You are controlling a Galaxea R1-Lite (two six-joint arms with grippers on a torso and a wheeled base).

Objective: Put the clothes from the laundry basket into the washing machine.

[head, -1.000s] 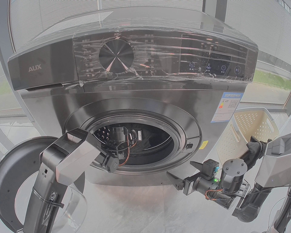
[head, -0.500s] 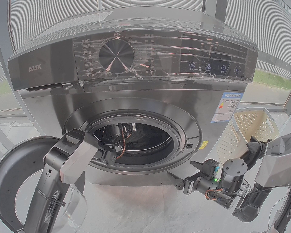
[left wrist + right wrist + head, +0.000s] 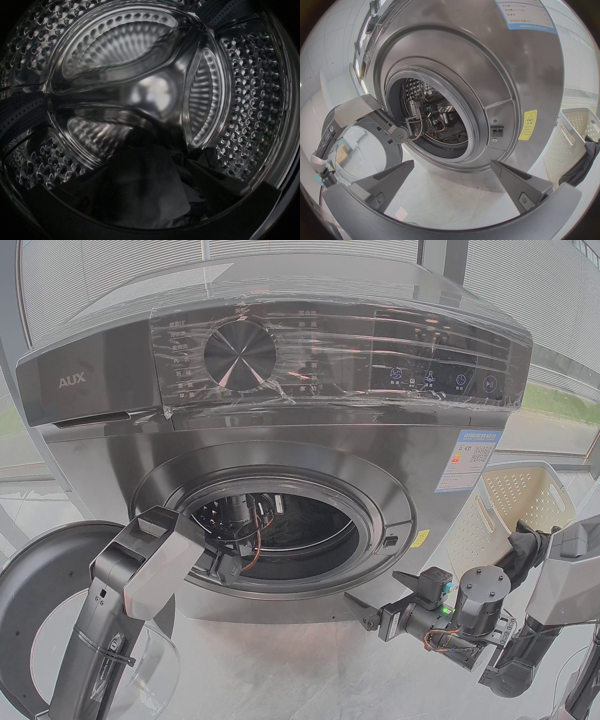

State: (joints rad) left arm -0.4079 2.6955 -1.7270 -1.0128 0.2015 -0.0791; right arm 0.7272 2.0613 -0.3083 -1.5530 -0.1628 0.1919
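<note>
- Grey front-loading washing machine (image 3: 325, 446) straight ahead, its round door (image 3: 31, 590) swung wide open on the robot's left.
- Left gripper (image 3: 242, 515) inside the port, past the door seal and within the drum (image 3: 250, 93). Jaws wide open.
- Dark clothes (image 3: 147, 187) heaped at the bottom of the drum, up against its front lip and below the dimpled steel wall. Also in sight through the port in the right wrist view (image 3: 453, 134), just under the left gripper (image 3: 434, 117).
- Right gripper (image 3: 370, 587) outside the machine, low, below and to the right of the port, pointing towards the front panel. Jaws spread wide, nothing between them, touching nothing (image 3: 450, 175).
- Cream perforated laundry basket (image 3: 522, 496) just beside the machine's right side.
- One dark garment (image 3: 528, 549) draped over the basket's near rim, hanging down outside it, close by the right arm. Same garment at the basket's edge in the right wrist view (image 3: 582, 165).
- Control dial (image 3: 239, 355) and touch panel (image 3: 431, 374) along the machine's top, both under clear wrinkled film.
- Blue-edged label (image 3: 469, 459) and small yellow sticker (image 3: 420, 538) on the front panel, right of the port.
</note>
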